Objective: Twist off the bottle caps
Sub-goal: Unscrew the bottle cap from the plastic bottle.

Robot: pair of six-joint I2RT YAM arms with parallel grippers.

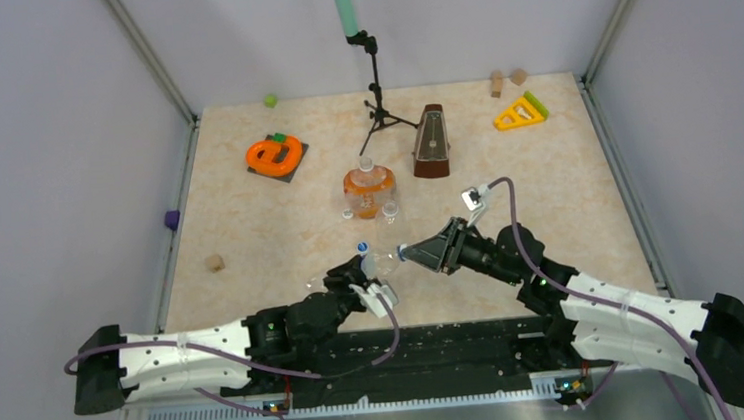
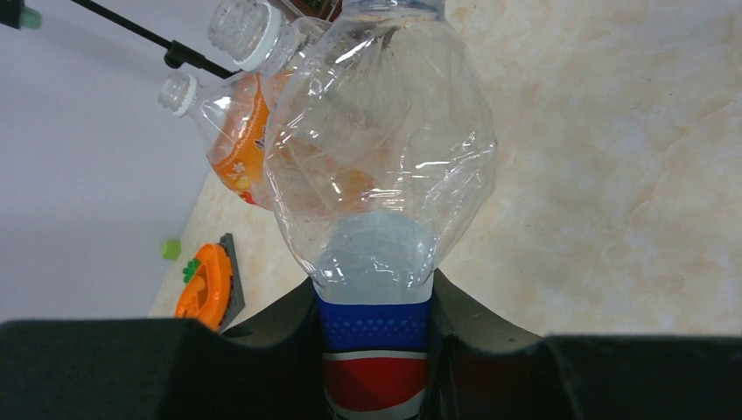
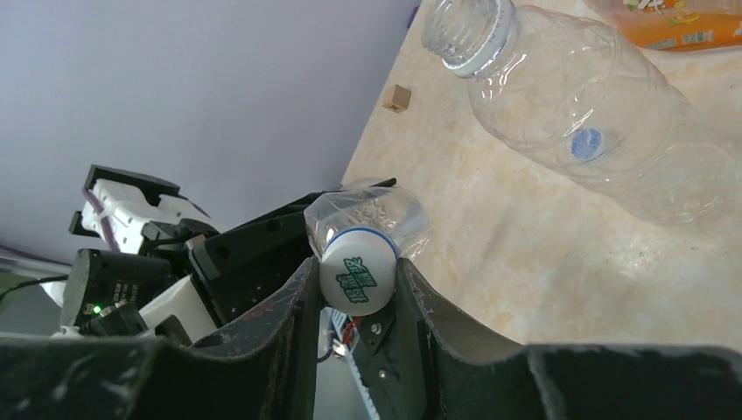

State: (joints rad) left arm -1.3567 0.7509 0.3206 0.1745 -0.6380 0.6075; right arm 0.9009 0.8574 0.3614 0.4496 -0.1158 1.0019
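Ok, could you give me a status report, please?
Left gripper shut on blue-label bottle. Right gripper shut on its white cap, not yet off. Uncapped clear bottle stands close by.

White cap (image 3: 357,280): green printed characters on its top, maybe Chinese script, too blurred and tilted to read. Orange bottle (image 3: 682,31): the label strip carries small green and white lettering in the right wrist view and dark lettering in the left wrist view, none of it legible. Blue-label bottle (image 2: 376,192): the wrap shows a blue band with a fine dot pattern above white and red curved bands, with no letters, numbers or brand name readable on the visible part.
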